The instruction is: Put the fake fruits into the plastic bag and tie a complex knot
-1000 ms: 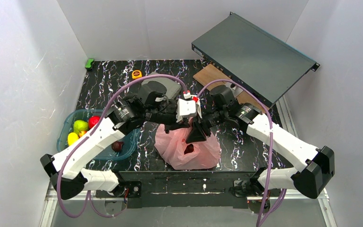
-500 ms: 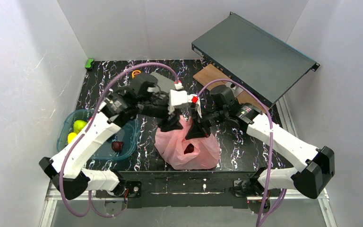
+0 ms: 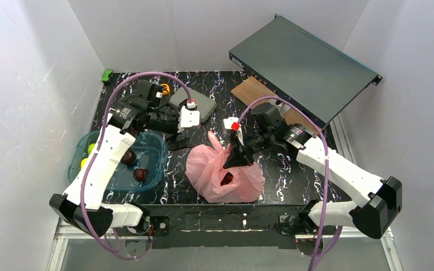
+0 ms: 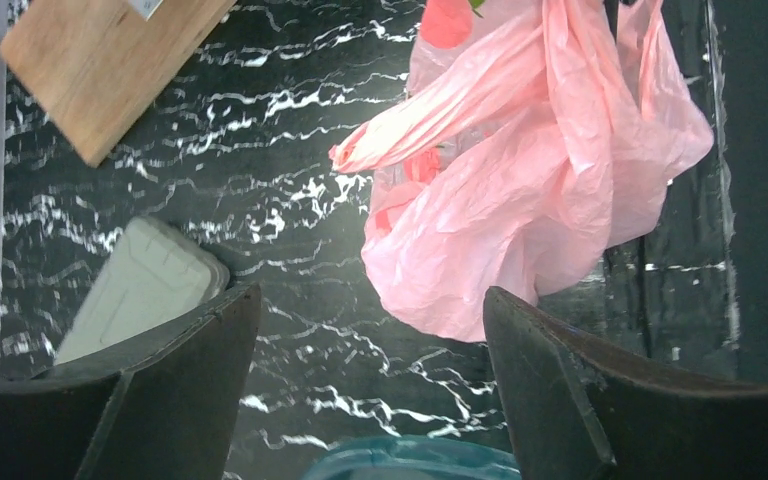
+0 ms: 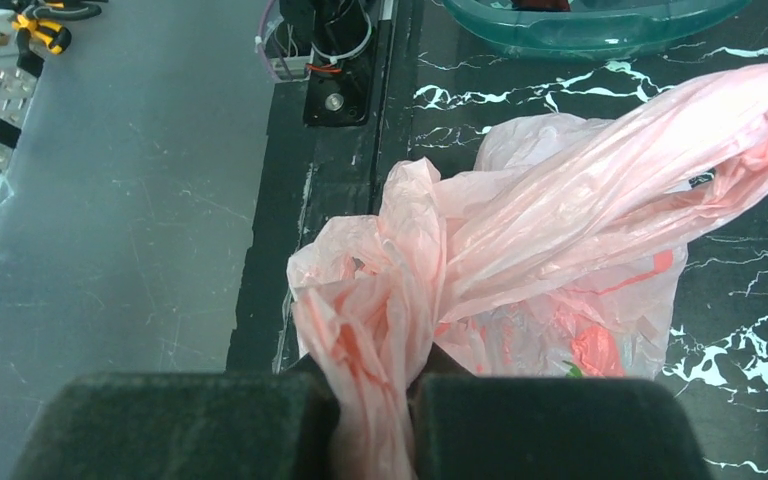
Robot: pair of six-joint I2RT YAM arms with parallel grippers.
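- Top external view: the plastic bag lies at lower centre of the frame, with a dark fake fruit showing through an opening in it. The right gripper is closed on one bunched handle at the bag's top. The other handle, the free handle, rises as a point towards upper left. The left gripper hangs with its fingers spread and empty, just left of that point and beside the teal tub. It is judged the nearer arm for taking that handle.
- Left wrist view: the left gripper has its jaws wide with nothing held. The plastic bag fills the upper right, beyond the fingertips. The free handle runs as a long diagonal strip from upper right down to a tip at centre left. A grasp would probably have to close across that diagonal.
- Right wrist view: the right gripper pinches a crumpled handle at bottom centre, jaws nearly together. The free handle stretches away to the upper right. The plastic bag spreads behind, and a red-orange fruit shows through it.
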